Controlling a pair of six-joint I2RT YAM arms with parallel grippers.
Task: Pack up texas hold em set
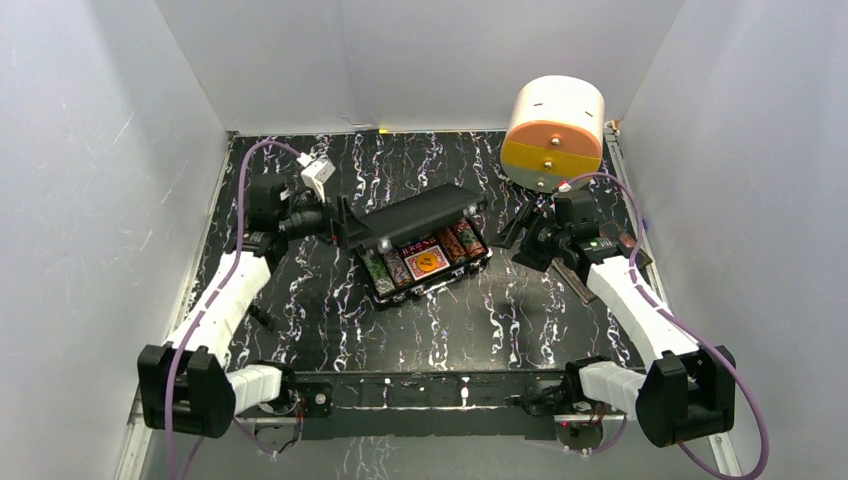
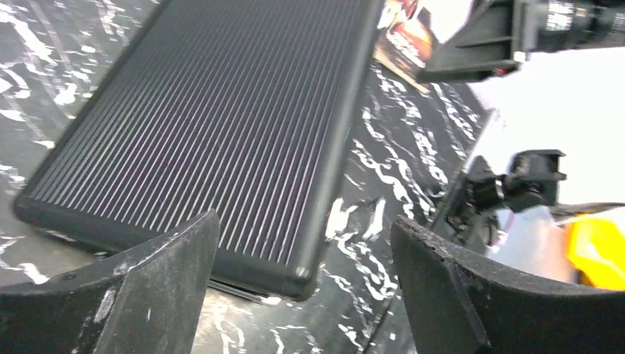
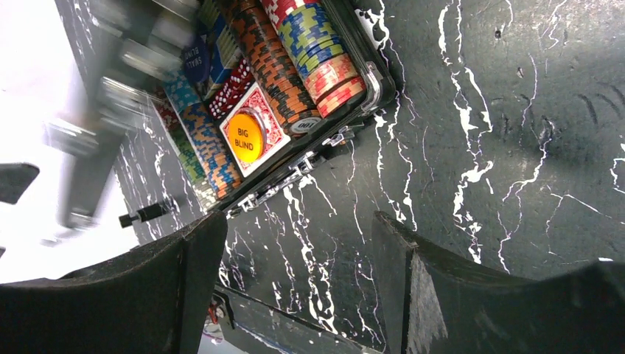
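The black briefcase (image 1: 425,262) of the texas hold em set lies mid-table. Its ribbed lid (image 1: 420,212) hangs half lowered over the base. Striped poker chips (image 3: 276,66), red dice (image 3: 232,88) and a red-backed card deck (image 3: 276,116) topped by a yellow "BIG BLIND" disc (image 3: 245,138) fill the base. My left gripper (image 1: 345,222) is at the lid's left end. In the left wrist view it (image 2: 306,221) is open, with the lid's corner (image 2: 309,273) just ahead of the gap and untouched by either finger. My right gripper (image 1: 515,232), to the right of the case, is open (image 3: 298,217) over bare table.
A white-and-orange cylindrical drawer box (image 1: 555,130) stands at the back right, just behind the right arm. A brown book (image 1: 578,278) lies under the right forearm. White walls close in the left, back and right sides. A white block (image 1: 318,175) is part of the left gripper.
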